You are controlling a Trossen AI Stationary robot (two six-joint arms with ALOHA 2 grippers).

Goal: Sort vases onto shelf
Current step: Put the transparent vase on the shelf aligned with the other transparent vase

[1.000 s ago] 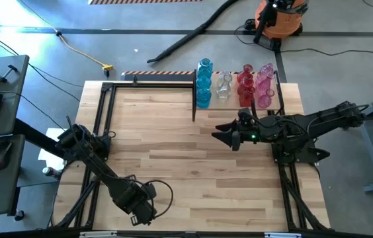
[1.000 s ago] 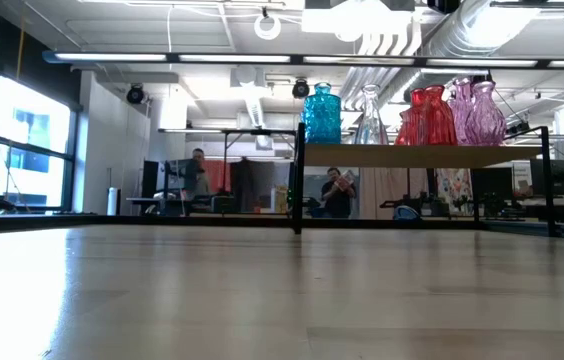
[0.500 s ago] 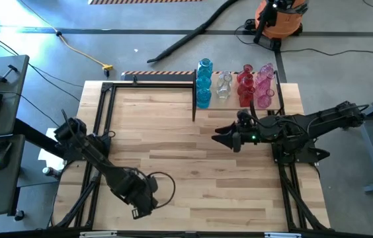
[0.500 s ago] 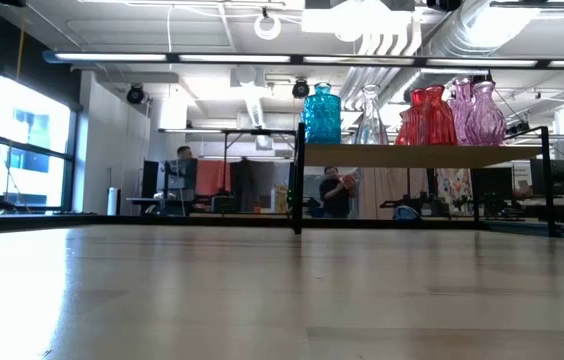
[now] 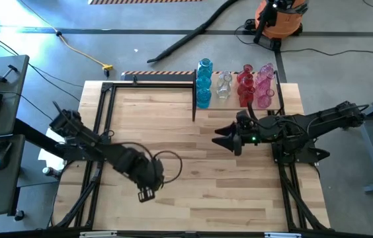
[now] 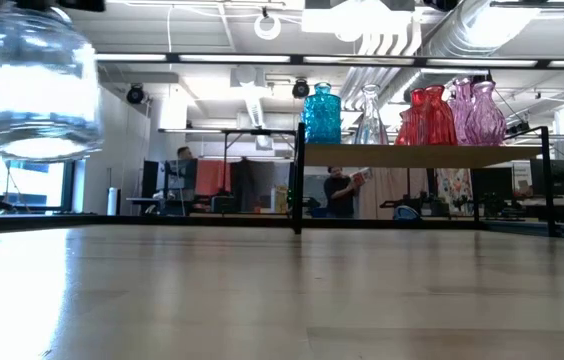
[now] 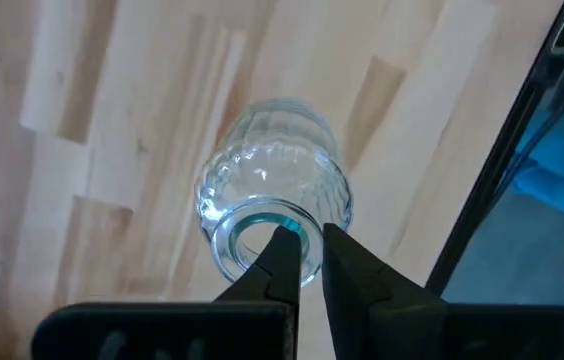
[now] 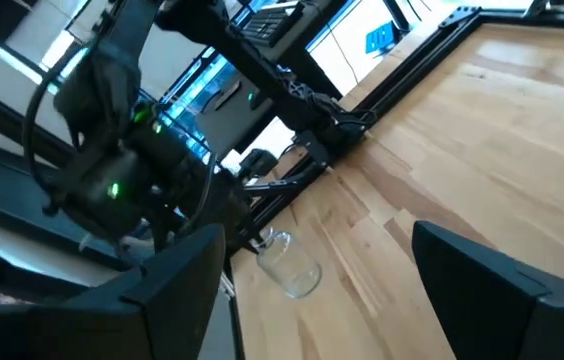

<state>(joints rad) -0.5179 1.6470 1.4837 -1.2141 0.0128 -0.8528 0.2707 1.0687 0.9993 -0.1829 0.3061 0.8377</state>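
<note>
- We see the left gripper pinching the rim of a clear vase, carried above the table at its left front.
- The right gripper waits mid-table with fingers spread wide, holding nothing.
- Blue, clear, red and pink vases stand on the shelf at the far edge.

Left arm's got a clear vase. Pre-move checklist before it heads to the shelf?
1. Left gripper pinching the rim of the clear vase: ok.
2. Vase off the table: ok, it hangs clear in the low view.
3. Right gripper open and empty, but in front of the shelf: not ok.
4. Free slot among the vases on the shelf: cannot tell.
5. Grip firm enough for transit: cannot tell.
</note>
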